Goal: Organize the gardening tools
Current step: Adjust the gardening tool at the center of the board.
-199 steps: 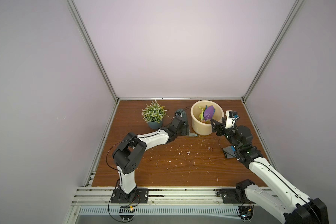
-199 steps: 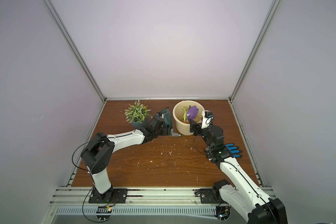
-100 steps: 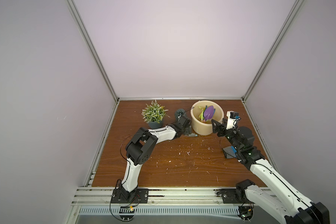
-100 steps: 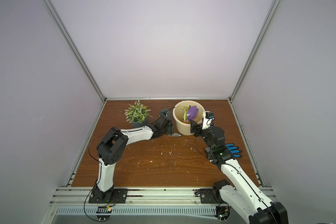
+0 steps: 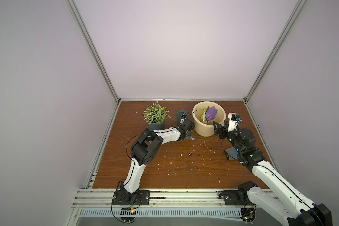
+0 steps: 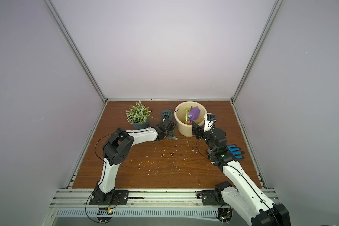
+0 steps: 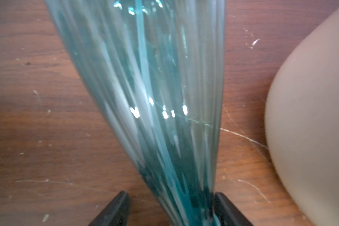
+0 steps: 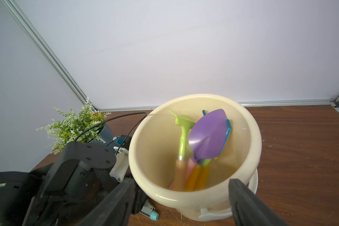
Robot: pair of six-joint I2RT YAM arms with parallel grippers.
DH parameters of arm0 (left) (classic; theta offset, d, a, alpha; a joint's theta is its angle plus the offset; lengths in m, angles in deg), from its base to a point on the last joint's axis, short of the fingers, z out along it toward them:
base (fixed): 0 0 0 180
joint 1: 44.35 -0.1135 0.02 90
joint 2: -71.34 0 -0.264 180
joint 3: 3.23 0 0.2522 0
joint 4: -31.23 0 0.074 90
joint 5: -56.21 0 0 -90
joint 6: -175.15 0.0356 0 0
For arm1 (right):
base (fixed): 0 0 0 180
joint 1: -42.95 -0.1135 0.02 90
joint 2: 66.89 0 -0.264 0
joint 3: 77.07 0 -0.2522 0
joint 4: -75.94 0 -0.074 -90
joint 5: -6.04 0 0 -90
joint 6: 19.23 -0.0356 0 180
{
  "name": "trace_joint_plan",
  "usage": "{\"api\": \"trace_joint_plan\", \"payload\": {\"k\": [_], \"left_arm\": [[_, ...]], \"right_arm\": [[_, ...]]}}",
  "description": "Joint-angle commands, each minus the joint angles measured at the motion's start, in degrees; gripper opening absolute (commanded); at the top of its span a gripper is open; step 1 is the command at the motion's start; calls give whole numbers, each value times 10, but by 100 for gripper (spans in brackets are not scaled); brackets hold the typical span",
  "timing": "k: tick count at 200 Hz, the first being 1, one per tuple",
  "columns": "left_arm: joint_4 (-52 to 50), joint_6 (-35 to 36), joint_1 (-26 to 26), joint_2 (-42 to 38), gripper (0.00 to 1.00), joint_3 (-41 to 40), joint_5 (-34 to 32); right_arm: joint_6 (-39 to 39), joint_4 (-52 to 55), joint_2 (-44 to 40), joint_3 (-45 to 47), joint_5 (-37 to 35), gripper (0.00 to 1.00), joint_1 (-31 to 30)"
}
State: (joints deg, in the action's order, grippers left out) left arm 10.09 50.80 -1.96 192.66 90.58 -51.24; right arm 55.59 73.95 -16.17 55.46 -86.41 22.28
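Since a second ago the left arm (image 5: 145, 150) has folded, its elbow swinging up and toward the middle of the frame. The right arm and the bottle have hardly shifted.

In both top views the teal spray bottle (image 5: 181, 115) lies on its side on the counter (image 5: 184, 172) in the upper middle of the frame, between the potted plant (image 5: 156, 117) and the cream bucket (image 5: 204, 131). Its long axis runs from upper left to lower right, base toward the back wall and nozzle cap toward the lower edge. The left end effector (image 7: 171, 195) is spread around the narrow neck end. One finger (image 7: 227, 209) is right against the bottle and the other stands clear of it. The bottle is streaked with blur in the left wrist view.

The right end effector (image 8: 181, 182) is spread and empty at the bucket's near rim. Inside the bucket, the purple trowel (image 8: 207, 135), lime-green rake (image 8: 182, 129) and blue fork (image 8: 228, 131) stand handles down, heads leaning toward the back wall. A blue-fingered glove (image 6: 235, 151) lies at the right of the frame, beside the right arm.
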Motion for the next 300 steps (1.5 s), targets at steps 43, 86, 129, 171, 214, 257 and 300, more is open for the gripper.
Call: {"api": "trace_joint_plan", "payload": {"k": [43,86,129,171,214,257,300], "left_arm": [[9,45,4,-73,61,-111,-14],[50,83,5,-83,47,-125,8],[56,118,3,-79,33,-117,18],[45,120,1,-104,21,-126,23],[14,99,-6,-146,11,-125,38],[-10,63,-17,-196,4,-108,54],[-6,11,-37,-231,0,-74,101]], "right_arm": [[-18,-48,22,-1,30,82,-2],[-27,-58,38,-7,43,82,-3],[-30,-48,34,-6,49,82,-5],[-26,-39,29,0,66,82,-6],[-16,-26,25,3,88,82,-6],[-13,-39,12,18,139,83,-6],[-24,-100,16,45,187,85,-10]]}}
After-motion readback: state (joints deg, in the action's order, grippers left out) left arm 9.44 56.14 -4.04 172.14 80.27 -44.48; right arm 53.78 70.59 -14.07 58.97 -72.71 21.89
